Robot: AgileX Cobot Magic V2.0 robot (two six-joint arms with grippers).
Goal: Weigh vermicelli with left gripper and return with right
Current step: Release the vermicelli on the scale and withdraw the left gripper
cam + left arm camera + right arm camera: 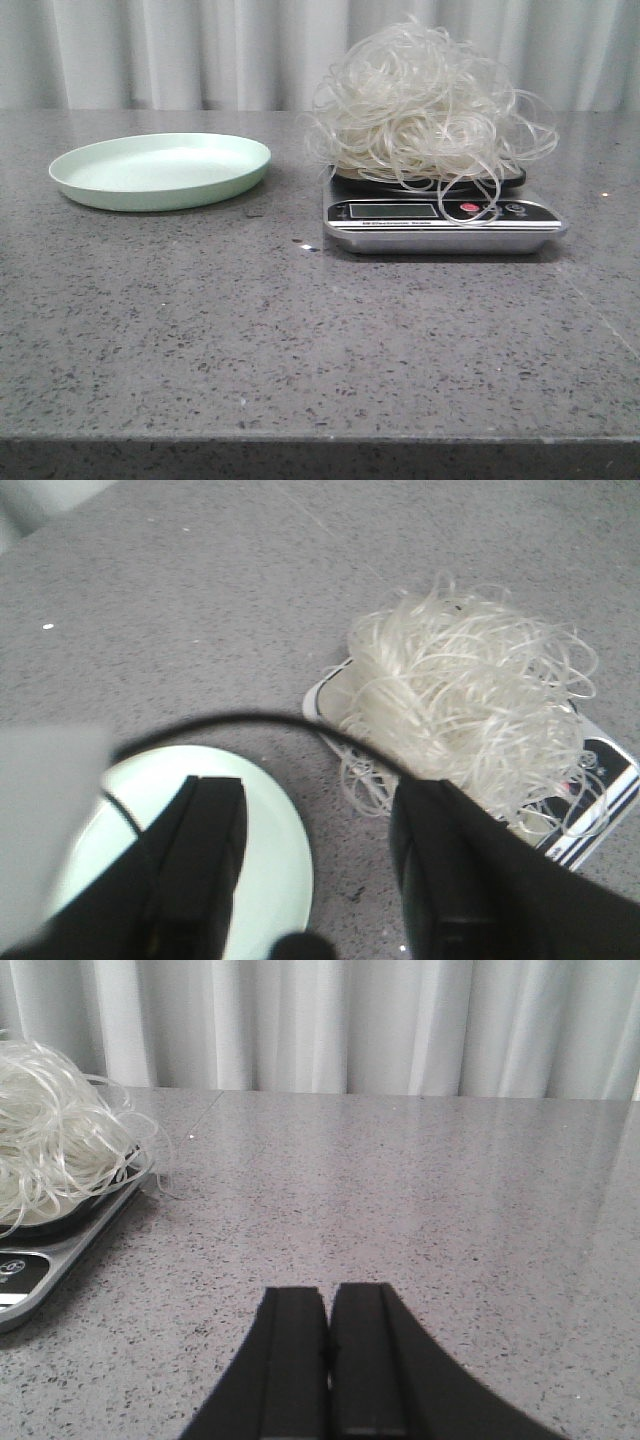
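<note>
The vermicelli (428,105), a fluffy tangle of whitish strands, sits on the kitchen scale (443,222); a few loops hang over its display. The pale green plate (160,171) lies empty to its left. In the left wrist view my left gripper (320,810) is open and empty, high above the table between the plate (270,870) and the vermicelli (470,705) on the scale (600,790). In the right wrist view my right gripper (328,1300) is shut and empty, low over the table to the right of the scale (60,1260) and vermicelli (50,1140). Neither gripper shows in the front view.
The grey speckled stone table (300,340) runs to a front edge near the camera. A pale curtain (200,50) hangs behind the table. A black cable (250,720) crosses the left wrist view.
</note>
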